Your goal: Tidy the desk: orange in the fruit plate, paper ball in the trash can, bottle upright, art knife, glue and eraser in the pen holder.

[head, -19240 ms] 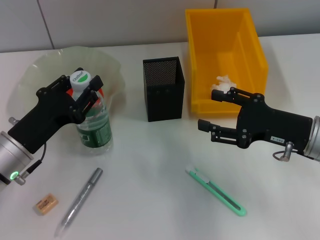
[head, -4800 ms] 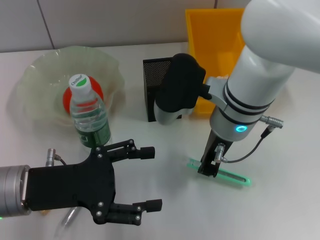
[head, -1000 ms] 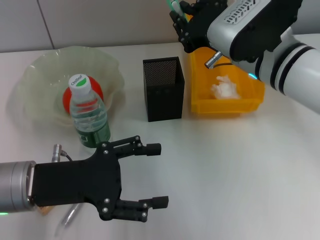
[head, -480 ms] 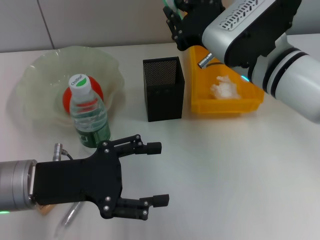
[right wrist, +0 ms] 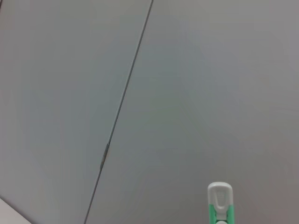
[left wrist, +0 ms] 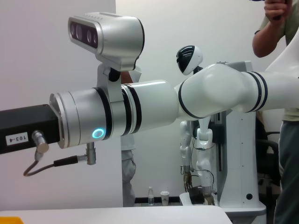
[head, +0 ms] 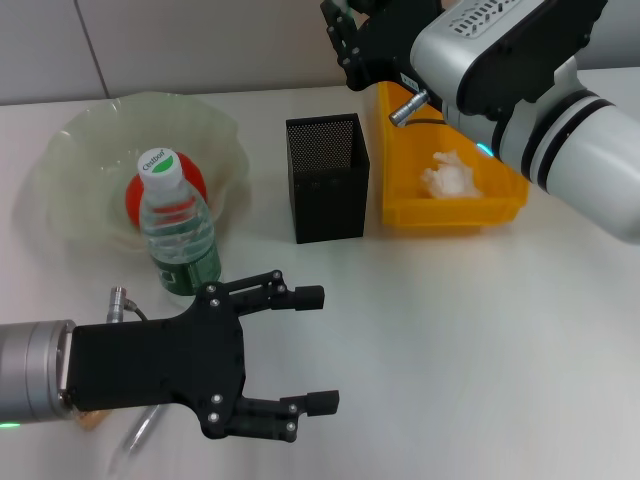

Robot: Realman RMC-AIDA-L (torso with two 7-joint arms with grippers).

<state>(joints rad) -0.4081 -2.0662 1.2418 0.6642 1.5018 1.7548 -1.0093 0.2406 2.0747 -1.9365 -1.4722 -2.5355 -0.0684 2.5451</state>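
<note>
The right pincer (head: 345,25) (far, above the black mesh pen holder (head: 327,178)) probably grips the slim, stiff green art knife (right wrist: 219,204) mid-body; the left pincer (head: 300,350) hangs spread.

A white humanoid robot (left wrist: 195,116) stands at centre right of the left wrist view; a person (left wrist: 285,93) occupies the right edge.

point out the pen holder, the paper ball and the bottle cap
pen holder (head: 328,205), head view, on its front mesh wall
paper ball (head: 447,179), head view, on the middle of the white crumple in the yellow bin
bottle cap (head: 156,161), head view, on the top of the cap
</note>
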